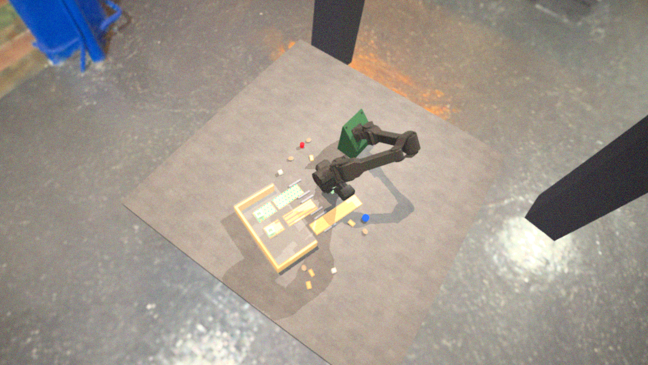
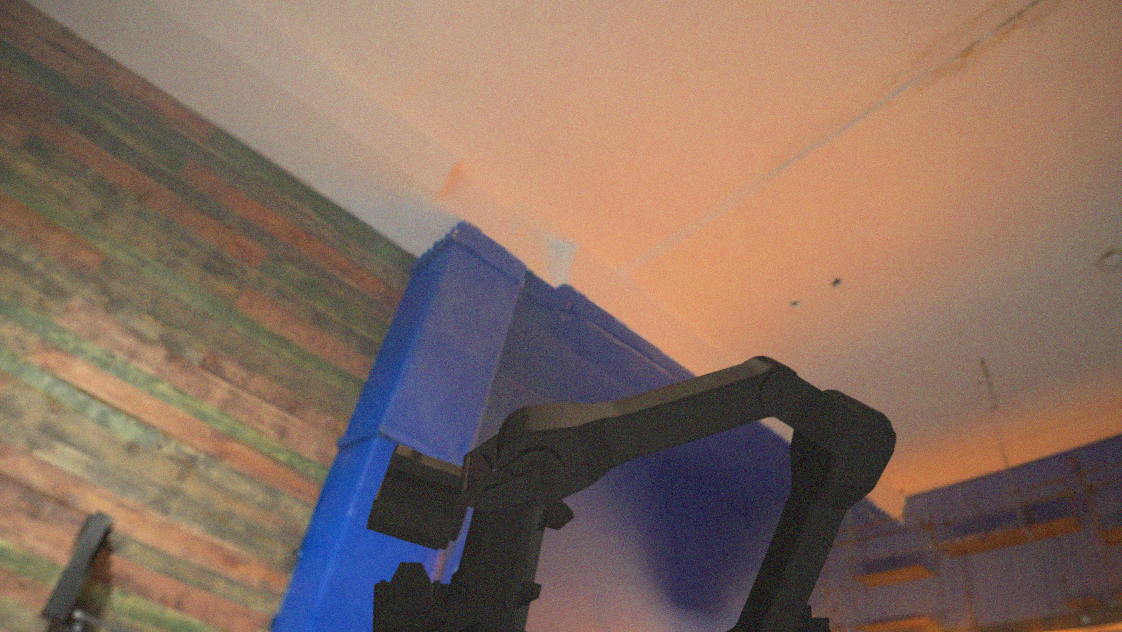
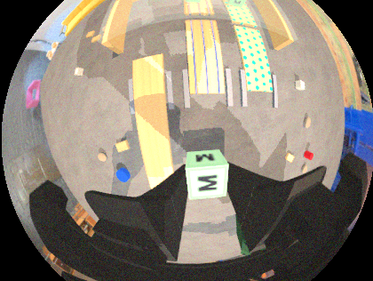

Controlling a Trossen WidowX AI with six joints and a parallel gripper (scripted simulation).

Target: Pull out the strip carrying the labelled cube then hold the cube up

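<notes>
My gripper (image 3: 204, 166) is shut on a pale green cube (image 3: 207, 183) marked M and holds it above the table; in the top view the arm mostly hides it. The plain yellow strip (image 1: 335, 215) (image 3: 153, 116) is in one piece, with no cube on it, and reaches well out of the tray's open side. The striped strip (image 1: 300, 212) (image 3: 205, 58) and the dotted strip (image 1: 288, 196) (image 3: 257, 62) each have a gap before a far piece. Another green cube (image 1: 270, 230) stands on the striped far piece, and one (image 1: 259, 213) on the dotted one.
The low yellow wall (image 1: 254, 197) (image 3: 117, 28) encloses the far parts on three sides. Grey guide rails (image 3: 229, 86) flank the strips. A blue piece (image 1: 365, 218) (image 3: 123, 174), a red piece (image 1: 301, 145) (image 3: 308, 155) and several small blocks lie around. The green base mount (image 1: 351, 140) stands behind.
</notes>
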